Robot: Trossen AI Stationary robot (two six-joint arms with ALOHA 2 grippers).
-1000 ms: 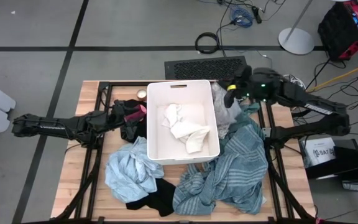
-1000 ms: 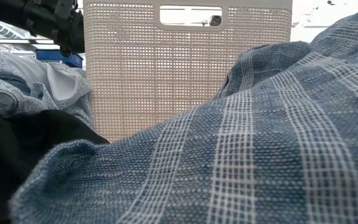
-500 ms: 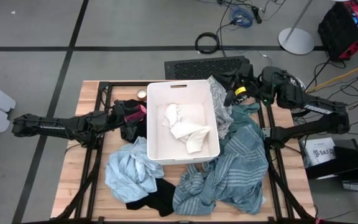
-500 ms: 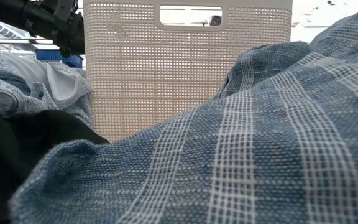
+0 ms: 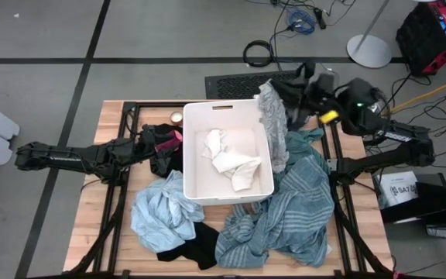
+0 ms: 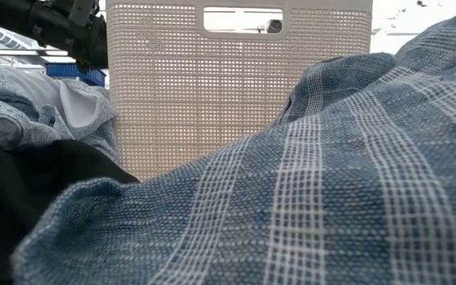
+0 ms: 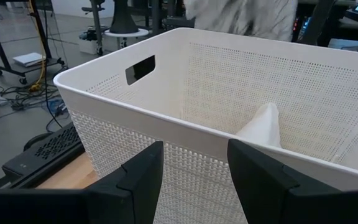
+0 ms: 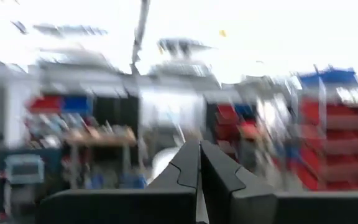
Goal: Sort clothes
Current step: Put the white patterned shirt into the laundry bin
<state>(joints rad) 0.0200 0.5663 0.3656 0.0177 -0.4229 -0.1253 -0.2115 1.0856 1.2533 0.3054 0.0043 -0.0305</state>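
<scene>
Since a second ago the right gripper (image 5: 294, 97) has swung up toward two o'clock, jaws pinched shut on the grey garment (image 5: 272, 124), which hangs lengthwise along the white bin (image 5: 263, 159)'s right wall; the left gripper (image 7: 191, 168), jaws parted, waits at nine o'clock.

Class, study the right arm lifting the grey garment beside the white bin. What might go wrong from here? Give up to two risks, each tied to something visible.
1. The grey garment hangs from the right gripper with its lower end beside the bin wall; it may snag the rim.
2. It lies against the teal-grey striped cloth, which might get dragged along.
</scene>
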